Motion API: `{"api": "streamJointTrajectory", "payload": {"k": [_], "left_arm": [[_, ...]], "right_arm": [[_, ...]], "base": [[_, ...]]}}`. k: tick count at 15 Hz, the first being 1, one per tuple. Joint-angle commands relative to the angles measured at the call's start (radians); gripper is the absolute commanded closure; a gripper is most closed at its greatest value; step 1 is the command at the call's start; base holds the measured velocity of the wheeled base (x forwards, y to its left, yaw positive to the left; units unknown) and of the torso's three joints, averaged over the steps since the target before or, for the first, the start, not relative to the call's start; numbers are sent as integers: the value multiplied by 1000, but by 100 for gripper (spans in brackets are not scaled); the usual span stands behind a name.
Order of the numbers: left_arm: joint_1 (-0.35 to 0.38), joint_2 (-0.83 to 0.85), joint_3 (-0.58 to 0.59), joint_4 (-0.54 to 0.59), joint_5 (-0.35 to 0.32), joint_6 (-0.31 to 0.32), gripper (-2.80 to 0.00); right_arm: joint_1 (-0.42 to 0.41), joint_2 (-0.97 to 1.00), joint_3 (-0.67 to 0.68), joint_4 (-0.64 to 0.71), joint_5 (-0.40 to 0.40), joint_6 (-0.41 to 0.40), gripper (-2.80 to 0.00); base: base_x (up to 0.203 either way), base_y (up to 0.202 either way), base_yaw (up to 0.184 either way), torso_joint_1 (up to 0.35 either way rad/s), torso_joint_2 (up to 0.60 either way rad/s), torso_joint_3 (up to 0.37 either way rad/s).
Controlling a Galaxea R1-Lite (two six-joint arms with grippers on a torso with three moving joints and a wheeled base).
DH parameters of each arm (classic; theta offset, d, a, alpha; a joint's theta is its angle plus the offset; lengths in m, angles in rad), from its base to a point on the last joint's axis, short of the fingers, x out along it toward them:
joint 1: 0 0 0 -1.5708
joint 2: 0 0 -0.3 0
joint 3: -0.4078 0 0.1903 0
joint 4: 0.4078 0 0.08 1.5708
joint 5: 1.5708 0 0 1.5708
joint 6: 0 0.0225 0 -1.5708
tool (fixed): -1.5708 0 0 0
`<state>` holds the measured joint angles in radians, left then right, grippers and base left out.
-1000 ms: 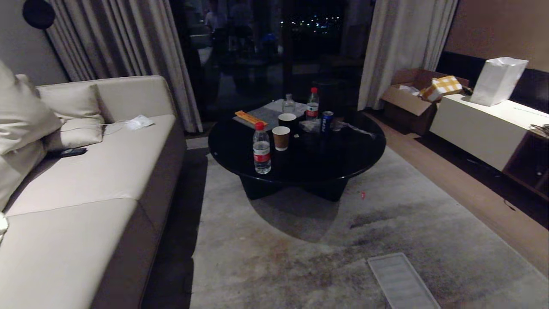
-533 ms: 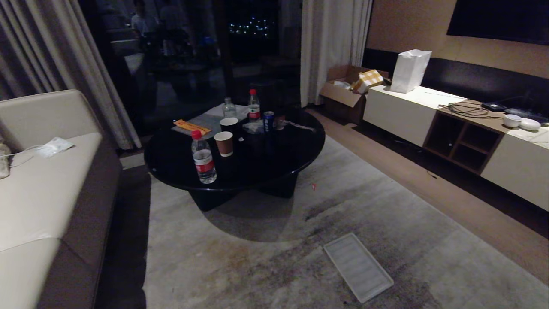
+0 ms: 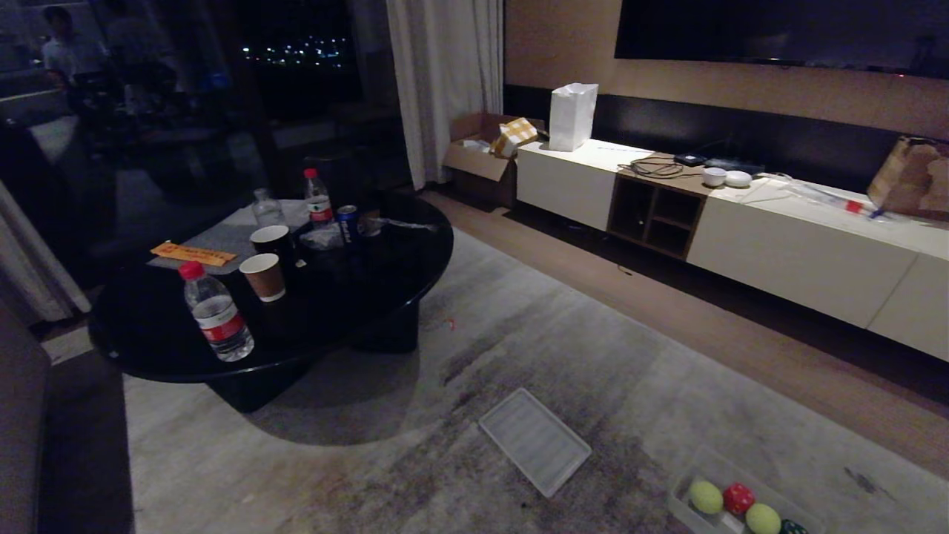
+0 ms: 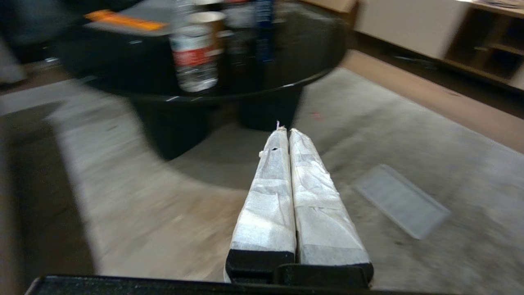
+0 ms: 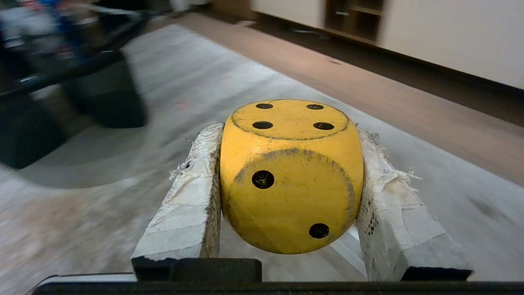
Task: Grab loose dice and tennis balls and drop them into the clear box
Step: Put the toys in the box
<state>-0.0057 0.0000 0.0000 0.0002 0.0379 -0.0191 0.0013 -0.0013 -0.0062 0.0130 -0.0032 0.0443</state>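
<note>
My right gripper (image 5: 289, 131) is shut on a yellow die (image 5: 291, 180) with black dots, held level above the rug between the two white-wrapped fingers. The clear box (image 3: 678, 495) sits on the rug at the bottom right corner of the head view. Inside it lie two tennis balls (image 3: 706, 496) (image 3: 763, 518), a red die (image 3: 738, 498) and a dark green die (image 3: 793, 527). My left gripper (image 4: 285, 131) is shut with nothing in it and points toward the round black table. Neither arm shows in the head view.
A flat ribbed translucent lid (image 3: 534, 440) lies on the rug left of the box. The round black table (image 3: 400, 252) carries bottles, cups and a can. A long low white cabinet (image 3: 801, 245) runs along the right wall, beyond a strip of wooden floor.
The whole head view has swung right: the sofa has left the picture, and more of the cabinet shows and the clear box has come in. The things themselves have not moved.
</note>
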Motion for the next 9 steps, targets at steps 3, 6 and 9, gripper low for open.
{"api": "streamJointTrajectory", "payload": {"k": [3,6,9], "left_arm": [[0,2,2,0,2,-4,0],[0,2,2,0,1,-4,0],[0,2,2,0,1,-4,0]], "right_arm": [[0,1,0,1,0,0,0],[0,1,0,1,0,0,0],[0,1,0,0,0,0,0]], "base": [[1,11,-165,3,3,3],[1,10,-159,2,2,2],[1,5,-61,3,1,3]]}}
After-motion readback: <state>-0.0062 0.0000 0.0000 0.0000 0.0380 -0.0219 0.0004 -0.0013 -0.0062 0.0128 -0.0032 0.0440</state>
